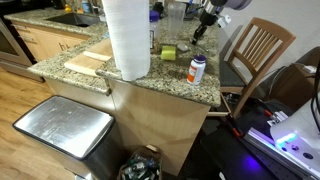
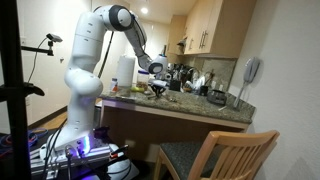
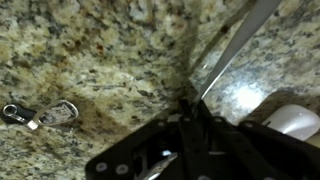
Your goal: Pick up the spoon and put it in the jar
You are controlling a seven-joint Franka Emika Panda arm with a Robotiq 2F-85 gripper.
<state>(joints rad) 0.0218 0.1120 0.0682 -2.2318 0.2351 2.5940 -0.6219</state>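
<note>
Stiffness and low weight should make the slim silvery metal spoon (image 3: 236, 45) easy to carry, though its slick handle, pinched close to the speckled granite bench (image 3: 90, 50) by the fully closed black end effector (image 3: 190, 102), may pivot unless held near mid-handle.

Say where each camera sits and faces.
An exterior view: high off the counter corner, looking down along it; only the end effector and base show.
An exterior view: low behind the chair, facing the cabinets; the whole arm shows.
Wrist view: straight down at the counter; end effector holds the spoon.
Both exterior views share counter and chair.
</note>
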